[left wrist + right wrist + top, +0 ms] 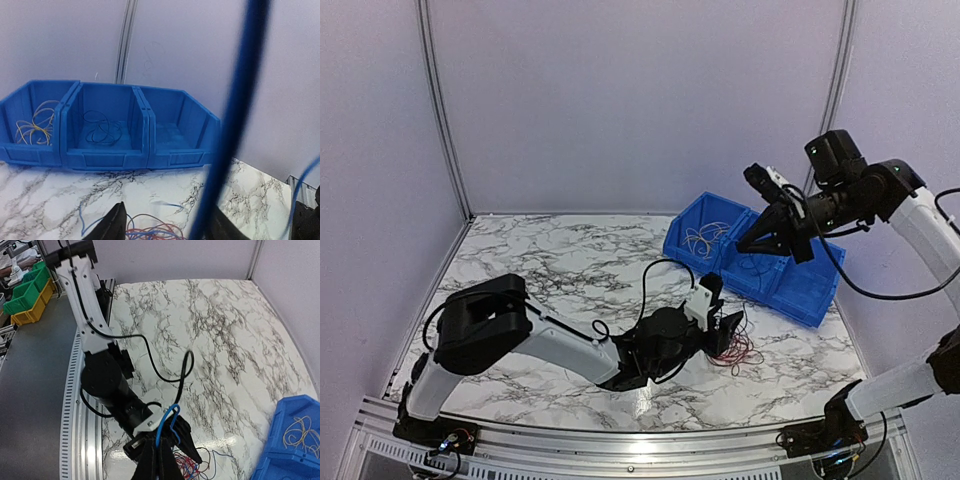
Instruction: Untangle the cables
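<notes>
The cables lie as a small tangle of red and blue wires (741, 352) on the marble table. It also shows in the left wrist view (152, 232) and the right wrist view (187, 467). My left gripper (727, 328) is above the tangle, half open, with the wires beyond its fingers (113, 226). My right gripper (763, 240) is raised above the bins. In its wrist view it (159, 442) is shut on a blue wire (170, 416) that loops above its tips. A blurred blue strand (235, 115) crosses close in front of the left wrist camera.
Three joined blue bins (718, 262) stand at the back right. The left bin (20, 152) holds tan wires (32, 125), the middle bin holds a dark blue wire (102, 127), and the right bin (175, 135) is empty. Green and yellow bins (25, 295) sit off the table.
</notes>
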Motion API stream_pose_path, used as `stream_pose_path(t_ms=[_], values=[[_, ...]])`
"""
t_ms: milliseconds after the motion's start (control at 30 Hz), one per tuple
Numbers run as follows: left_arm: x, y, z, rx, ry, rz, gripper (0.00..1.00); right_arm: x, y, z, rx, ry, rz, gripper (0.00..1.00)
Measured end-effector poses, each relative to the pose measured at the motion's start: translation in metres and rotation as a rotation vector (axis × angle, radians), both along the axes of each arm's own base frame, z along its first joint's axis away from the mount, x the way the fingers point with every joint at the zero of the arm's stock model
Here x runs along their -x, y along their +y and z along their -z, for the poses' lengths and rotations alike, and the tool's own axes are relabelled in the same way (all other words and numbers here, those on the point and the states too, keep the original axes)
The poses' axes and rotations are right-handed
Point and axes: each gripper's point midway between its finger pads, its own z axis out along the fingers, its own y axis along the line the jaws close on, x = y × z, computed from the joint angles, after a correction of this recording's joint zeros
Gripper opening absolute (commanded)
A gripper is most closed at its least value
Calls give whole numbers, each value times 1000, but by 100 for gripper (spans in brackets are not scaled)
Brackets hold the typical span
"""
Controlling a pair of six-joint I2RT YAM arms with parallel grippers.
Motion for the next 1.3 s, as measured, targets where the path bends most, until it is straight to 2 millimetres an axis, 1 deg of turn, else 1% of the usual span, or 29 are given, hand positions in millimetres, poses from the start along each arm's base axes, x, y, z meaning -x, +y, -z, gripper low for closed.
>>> stream_pose_path(t_ms=[167, 233, 367, 467, 533, 633, 767, 900, 1033, 1100, 1167, 1233, 1300], values=[[-3, -15, 54, -20, 36, 8, 40, 15, 2, -60, -108, -117, -73, 0], [-2, -18, 68, -25, 49, 15, 39, 20, 2, -78, -137, -156, -90, 0], [-2, -22, 86, -10, 88, 31, 39, 27, 1, -125, -217, -254, -120, 0], [0, -24, 91, 9, 118, 47, 39, 29, -3, -153, -264, -326, -124, 0], [2, -25, 91, 20, 132, 58, 40, 27, -7, -162, -280, -356, -111, 0], [4, -24, 91, 34, 144, 71, 42, 18, -11, -170, -293, -398, -66, 0], [8, -18, 103, 15, 160, 80, 44, 5, -22, -183, -304, -472, 51, 0], [11, -12, 112, -10, 170, 87, 45, -10, -36, -208, -328, -568, 177, 0], [12, -12, 113, -8, 176, 93, 45, -24, -51, -245, -359, -682, 301, 0], [13, -11, 114, -5, 181, 96, 45, -28, -58, -263, -376, -741, 353, 0], [14, -9, 116, -5, 187, 100, 48, -31, -65, -277, -390, -790, 402, 0], [16, -4, 119, -7, 189, 102, 52, -38, -69, -282, -394, -816, 443, 0], [19, 2, 116, -9, 192, 109, 57, -48, -73, -279, -389, -827, 489, 0]])
